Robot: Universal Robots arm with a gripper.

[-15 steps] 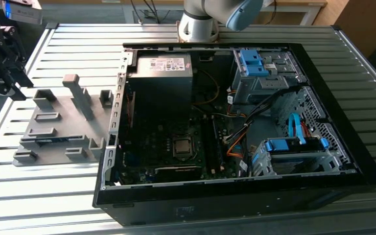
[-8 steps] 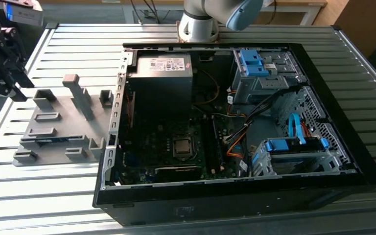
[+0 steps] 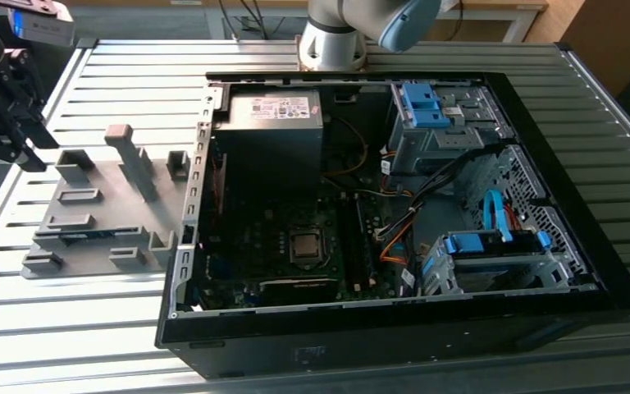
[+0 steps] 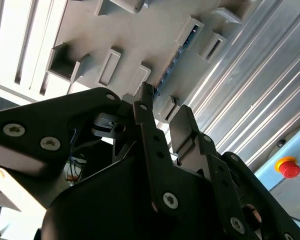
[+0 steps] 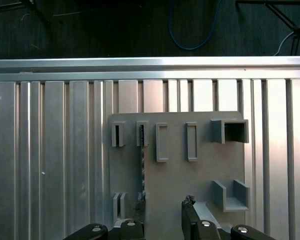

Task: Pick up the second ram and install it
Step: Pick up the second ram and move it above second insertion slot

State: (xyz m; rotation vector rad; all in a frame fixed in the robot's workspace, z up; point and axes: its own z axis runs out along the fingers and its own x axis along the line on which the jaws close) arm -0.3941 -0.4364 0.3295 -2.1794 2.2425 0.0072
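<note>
No print here can be read. The white rectangular sticker [image 3: 276, 106] on top of the boxy dark metal power supply [image 3: 269, 152], inside the open black computer case [image 3: 403, 345], carries lines too small to make out. The round red button on its yellow base [image 4: 288, 167] bears no legible marking.

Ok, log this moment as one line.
pincer: open, empty | position: over grey holder | second ram: standing in holder slot, not gripped

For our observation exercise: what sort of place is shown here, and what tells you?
Probably a robotics lab or assembly test bench. An open black desktop computer case lies on a ribbed aluminium table, with a grey plastic slotted holder beside it and the robot arm's pale base beyond.
</note>
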